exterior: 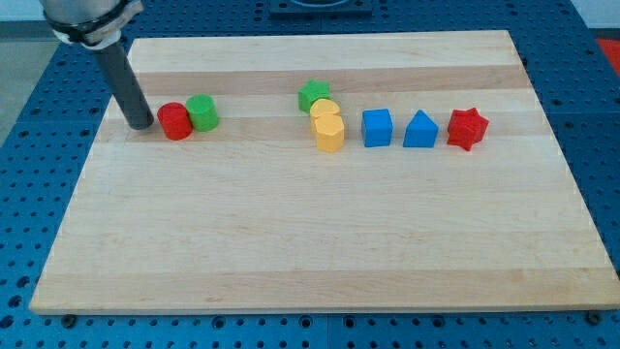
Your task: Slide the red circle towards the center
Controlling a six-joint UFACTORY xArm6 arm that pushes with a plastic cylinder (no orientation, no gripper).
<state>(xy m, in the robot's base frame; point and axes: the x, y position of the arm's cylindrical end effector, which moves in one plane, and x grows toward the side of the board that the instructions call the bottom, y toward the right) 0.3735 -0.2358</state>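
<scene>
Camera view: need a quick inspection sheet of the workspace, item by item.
Surface: light wooden board, flat, on a blue perforated base.
Job's things: red circle near the board's upper left, touching the green circle on its right.
Clutter: green block, shape unclear, with a yellow heart just below it, touching or nearly so; blue cube, blue triangle and red star in a row toward the view's right, apart from each other.
Grippers: none; my tip sits on the board just left of the red circle, at or near contact.
Cables: nothing seen.
Surroundings: blue base all around; dark fixture at the top edge, unclear.
</scene>
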